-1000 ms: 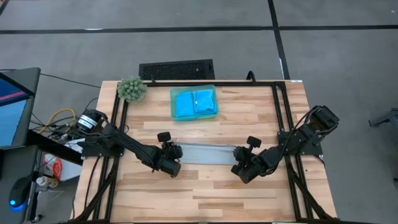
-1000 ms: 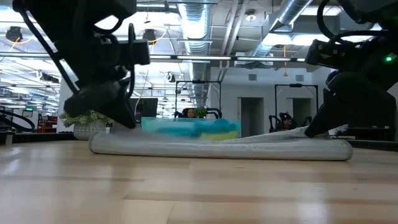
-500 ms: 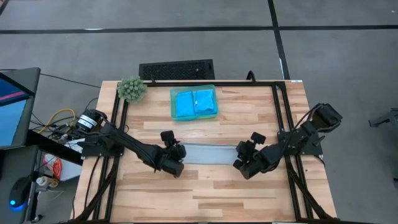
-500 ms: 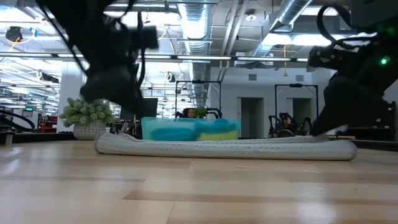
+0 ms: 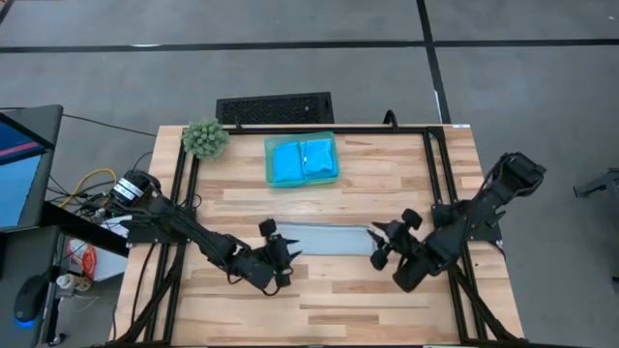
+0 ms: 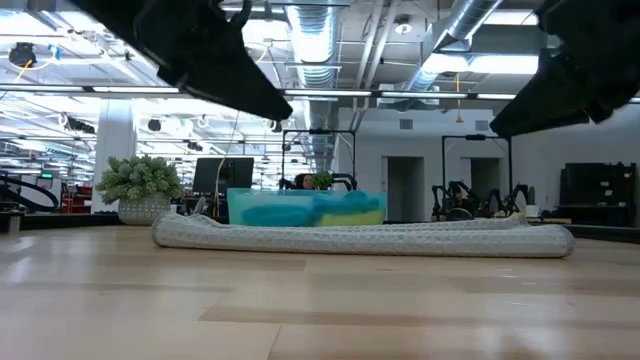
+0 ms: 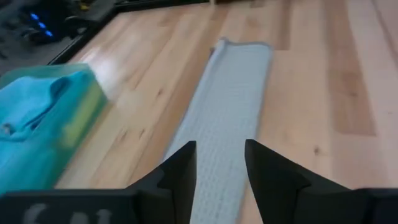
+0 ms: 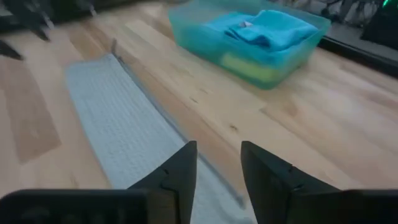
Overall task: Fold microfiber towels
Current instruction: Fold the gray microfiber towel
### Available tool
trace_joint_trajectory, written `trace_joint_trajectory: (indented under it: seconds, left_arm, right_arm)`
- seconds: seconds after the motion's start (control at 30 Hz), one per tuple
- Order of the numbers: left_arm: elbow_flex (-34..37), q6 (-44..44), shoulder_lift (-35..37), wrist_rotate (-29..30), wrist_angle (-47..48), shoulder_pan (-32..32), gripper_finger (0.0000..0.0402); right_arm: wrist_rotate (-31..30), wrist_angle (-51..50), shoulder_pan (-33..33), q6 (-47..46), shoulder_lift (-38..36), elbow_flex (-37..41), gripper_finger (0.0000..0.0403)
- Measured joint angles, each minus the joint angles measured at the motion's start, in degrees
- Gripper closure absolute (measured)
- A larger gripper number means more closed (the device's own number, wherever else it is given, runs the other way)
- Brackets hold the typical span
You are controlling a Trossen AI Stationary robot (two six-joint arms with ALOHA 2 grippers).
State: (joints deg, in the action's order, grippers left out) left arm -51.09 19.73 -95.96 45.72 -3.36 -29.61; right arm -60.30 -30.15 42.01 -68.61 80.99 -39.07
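A light grey towel [image 5: 324, 239], folded into a long narrow strip, lies flat on the wooden table [image 5: 387, 184] and nothing holds it. My left gripper [image 5: 288, 255] hovers open at the strip's left end, pointing along it [image 7: 227, 112]. My right gripper [image 5: 378, 247] hovers open at its right end, facing the other way [image 8: 118, 124]. In the low view both grippers [image 6: 275, 105] [image 6: 515, 120] hang well above the towel [image 6: 360, 237]. Blue towels [image 5: 302, 161] lie in the teal tray [image 5: 268, 159], with a yellow one [image 8: 249, 67] beneath them.
The teal tray stands beyond the strip toward the far edge. A fuzzy green plant ball [image 5: 204, 138] sits at the far left corner. A black frame rail [image 5: 437, 174] runs along the table's right side. Bare wood stretches between the towel and the near edge.
Both grippers have come off the towel's ends, and risen, tipping up closer to level. The strip's right end, held slightly raised a second ago, has dropped, and the whole strip now lies flat.
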Motion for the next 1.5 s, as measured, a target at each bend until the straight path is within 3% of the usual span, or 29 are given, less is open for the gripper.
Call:
trace_joint_trajectory:
  seconds: [0.13, 0.33, 0.57, 0.83, 1.0, 1.33, 1.5]
  left_arm:
    - [5.2, 1.7, 0.0, 3.9, -6.4, 0.0, 0.0286]
    - [10.6, 8.4, 0.0, 8.8, -6.8, 0.1, 0.0304]
    - [15.6, 17.8, -1.5, 7.0, -7.4, 0.1, 0.0314]
    - [16.7, 24.2, -7.7, 4.6, -8.5, 0.0, 0.0315]
    - [16.0, 26.9, -11.8, 7.0, -11.4, -0.1, 0.0315]
    - [16.0, 29.7, -10.7, 3.1, -10.0, -3.5, 0.0315]
    - [15.7, 29.0, -8.4, 0.2, -11.9, -4.6, 0.0315]
  right_arm:
    - [-3.0, 6.8, 1.3, -4.6, 6.4, 1.7, 0.0271]
    - [-2.9, 16.9, -1.2, -5.0, 18.7, 2.1, 0.0291]
    - [1.4, 21.0, -4.6, -7.0, 27.1, 2.1, 0.03]
    - [2.3, 21.7, -5.0, -5.5, 26.8, 2.0, 0.0301]
    - [2.8, 21.5, -5.0, -3.8, 26.5, 2.0, 0.0301]
    - [3.2, 12.9, -4.1, -8.6, 25.7, 2.0, 0.0301]
    - [5.2, 10.5, -3.4, -9.3, 20.8, 2.2, 0.0301]
